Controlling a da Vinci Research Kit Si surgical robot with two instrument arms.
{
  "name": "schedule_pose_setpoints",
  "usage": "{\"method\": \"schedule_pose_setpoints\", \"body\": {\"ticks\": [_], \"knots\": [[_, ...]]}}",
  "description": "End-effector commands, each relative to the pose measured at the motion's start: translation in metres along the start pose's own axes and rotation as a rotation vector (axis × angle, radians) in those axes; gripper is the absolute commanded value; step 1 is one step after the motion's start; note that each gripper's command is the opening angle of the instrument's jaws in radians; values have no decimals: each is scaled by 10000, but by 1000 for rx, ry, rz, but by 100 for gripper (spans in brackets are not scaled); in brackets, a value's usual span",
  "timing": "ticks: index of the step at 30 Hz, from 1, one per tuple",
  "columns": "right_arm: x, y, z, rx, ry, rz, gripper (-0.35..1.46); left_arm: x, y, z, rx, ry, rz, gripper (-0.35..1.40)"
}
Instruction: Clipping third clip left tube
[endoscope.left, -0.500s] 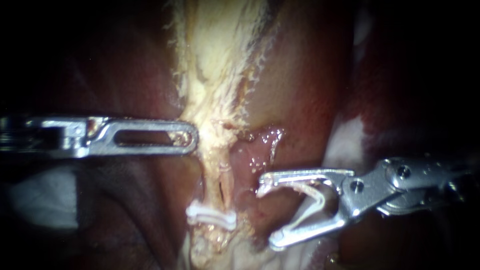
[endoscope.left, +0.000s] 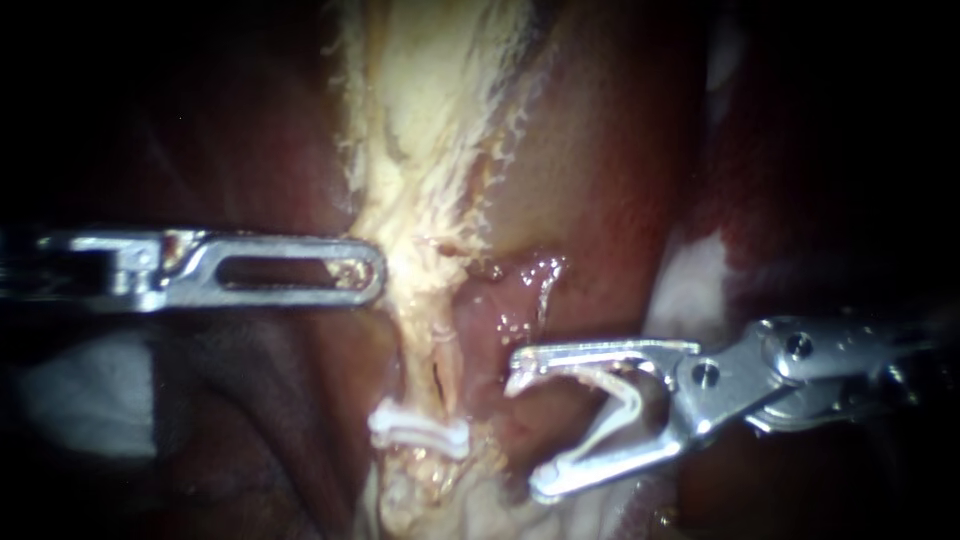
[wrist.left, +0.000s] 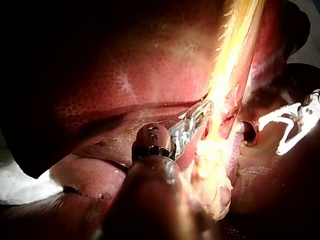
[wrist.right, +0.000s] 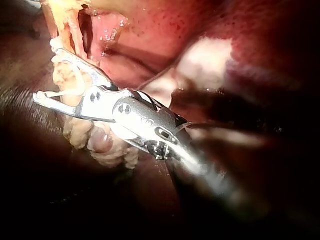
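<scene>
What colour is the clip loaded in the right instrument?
White; the clip shows best in the endoscope view.

Endoscope close on the tubes (endoscope.left: 428, 325); wrist cameras flanking, same tubes

Two instruments: one left instrument (endoscope.left: 376, 270) and one right instrument (endoscope.left: 527, 428). Two white clips: one closed clip (endoscope.left: 418, 432) across the two pale tubes (endoscope.left: 440, 345), and one open clip (endoscope.left: 632, 400) seated between the right instrument's jaws.
</scene>
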Motion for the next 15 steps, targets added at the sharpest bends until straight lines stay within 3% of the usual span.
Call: {"method": "schedule_pose_setpoints", "body": {"ticks": [1, 5, 10, 15], "knots": [[-3, 1, 3, -1, -1, 5, 59, -3, 1, -5, -7, -6, -2, -35], [-13, 7, 15, -7, -8, 7, 59, -7, 3, -17, -17, -16, -7, -35], [-26, 17, 34, -14, -31, 21, 59, -5, 1, -21, -19, -18, -9, -35], [-37, 27, 49, -18, -30, 40, 59, -2, -3, -23, -21, -20, -11, -35]]}}
